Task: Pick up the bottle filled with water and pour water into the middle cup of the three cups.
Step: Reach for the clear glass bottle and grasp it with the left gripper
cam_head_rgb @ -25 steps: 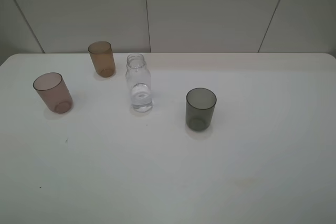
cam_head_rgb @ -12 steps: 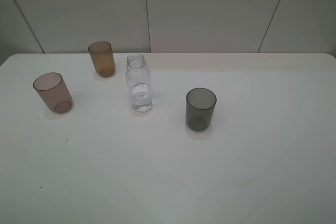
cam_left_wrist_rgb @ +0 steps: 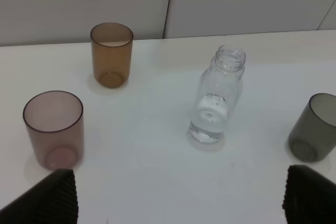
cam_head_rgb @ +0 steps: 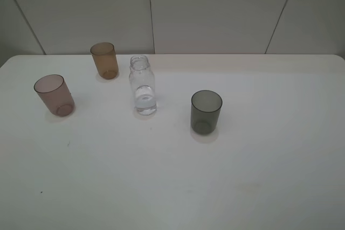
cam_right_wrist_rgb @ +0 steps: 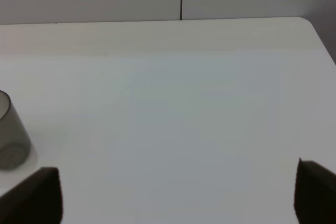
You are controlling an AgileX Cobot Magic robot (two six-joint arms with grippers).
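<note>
The clear bottle point(cam_head_rgb: 143, 85) stands upright and uncapped on the white table, with a little water in its base. The amber-brown middle cup point(cam_head_rgb: 104, 61) stands behind it to the left. The pinkish-mauve cup point(cam_head_rgb: 54, 95) is at the far left and the smoky grey cup point(cam_head_rgb: 206, 112) is at the right. The left wrist view shows the bottle point(cam_left_wrist_rgb: 216, 95), amber cup point(cam_left_wrist_rgb: 111, 55), mauve cup point(cam_left_wrist_rgb: 53, 128) and grey cup point(cam_left_wrist_rgb: 314, 128). My left gripper point(cam_left_wrist_rgb: 178, 203) is open, short of the bottle. My right gripper point(cam_right_wrist_rgb: 178, 198) is open, with the grey cup point(cam_right_wrist_rgb: 9, 132) off to its side. Neither arm shows in the exterior view.
The white table point(cam_head_rgb: 259, 176) ends at a grey panelled wall point(cam_head_rgb: 215, 9) behind the cups. Its right back corner point(cam_right_wrist_rgb: 307, 22) shows in the right wrist view.
</note>
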